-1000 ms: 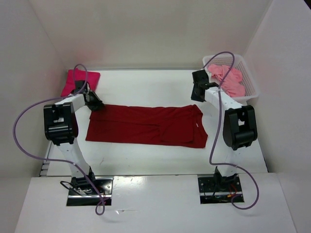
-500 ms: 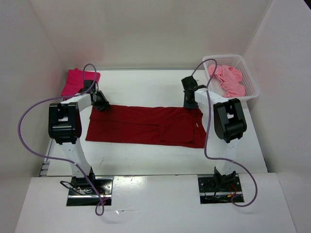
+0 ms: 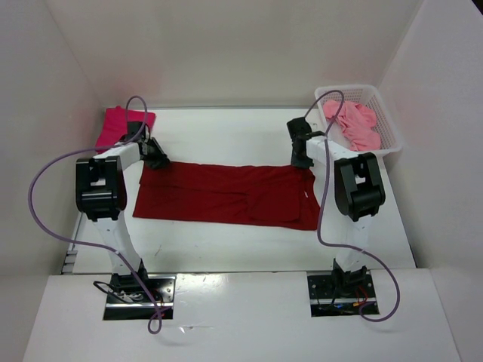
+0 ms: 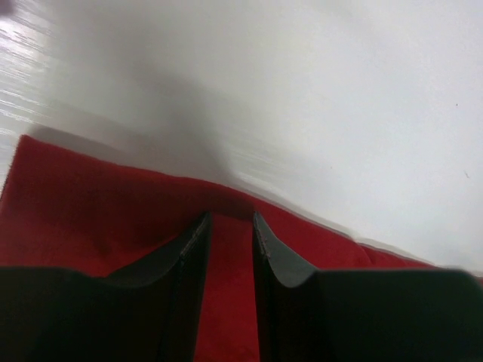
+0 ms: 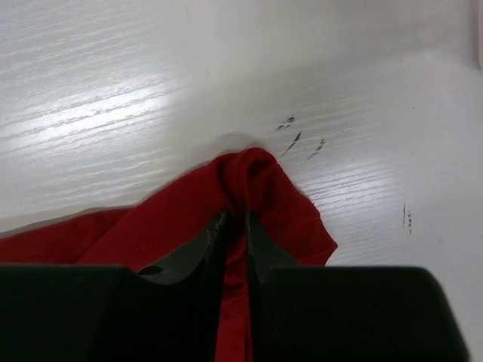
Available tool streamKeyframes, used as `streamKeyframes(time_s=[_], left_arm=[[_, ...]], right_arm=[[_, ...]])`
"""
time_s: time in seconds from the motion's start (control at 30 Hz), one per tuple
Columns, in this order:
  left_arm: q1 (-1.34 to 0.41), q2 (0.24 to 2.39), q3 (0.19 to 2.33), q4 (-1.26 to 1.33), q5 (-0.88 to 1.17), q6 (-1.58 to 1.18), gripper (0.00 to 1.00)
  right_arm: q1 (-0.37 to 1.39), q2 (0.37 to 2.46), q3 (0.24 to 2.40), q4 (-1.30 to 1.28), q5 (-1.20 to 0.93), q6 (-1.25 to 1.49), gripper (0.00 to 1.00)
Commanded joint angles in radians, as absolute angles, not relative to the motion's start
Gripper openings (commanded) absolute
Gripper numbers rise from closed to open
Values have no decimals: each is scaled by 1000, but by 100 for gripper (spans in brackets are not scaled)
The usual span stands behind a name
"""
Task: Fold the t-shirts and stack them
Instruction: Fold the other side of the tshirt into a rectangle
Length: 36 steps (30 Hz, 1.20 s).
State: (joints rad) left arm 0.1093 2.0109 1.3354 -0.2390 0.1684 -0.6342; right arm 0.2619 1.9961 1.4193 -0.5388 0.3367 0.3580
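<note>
The dark red shirt (image 3: 226,194) lies flat across the middle of the table as a long band. My left gripper (image 3: 157,157) is at its far left corner; in the left wrist view the jaws (image 4: 230,219) stand nearly closed with the red cloth (image 4: 90,204) between them. My right gripper (image 3: 299,143) is at the far right corner; in the right wrist view (image 5: 235,215) it is shut on a bunched fold of the shirt (image 5: 279,204). The crimson-pink shirt (image 3: 121,127) lies folded at the far left. The light pink shirt (image 3: 353,124) lies crumpled in the basket.
The white mesh basket (image 3: 381,102) stands at the far right corner, close to the right arm. White walls enclose the table at the back and on both sides. Purple cables loop from both arms.
Both grippers shifted slightly at the dark red shirt's far corners, the right one also lowering. The right gripper then shifted slightly back, bunching the cloth. The left gripper is moving slowly.
</note>
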Motion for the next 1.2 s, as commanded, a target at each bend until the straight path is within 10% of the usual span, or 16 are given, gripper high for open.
streamKeyframes(time_s=[0.0, 0.27, 0.5, 0.77, 1.17], left_arm=[[135, 2052, 1348, -242, 133, -621, 36], [166, 2043, 1329, -242, 133, -621, 36], [166, 1971, 1328, -242, 133, -630, 36], [140, 1905, 1308, -242, 164, -630, 36], [-169, 1841, 1269, -273, 141, -601, 36]], right_arm=[[238, 1979, 1414, -516, 367, 376, 19], [198, 1953, 1404, -506, 367, 387, 3], [187, 1869, 1394, -506, 314, 396, 42], [187, 1749, 1324, -541, 180, 396, 6], [196, 1827, 1174, -500, 43, 416, 5]])
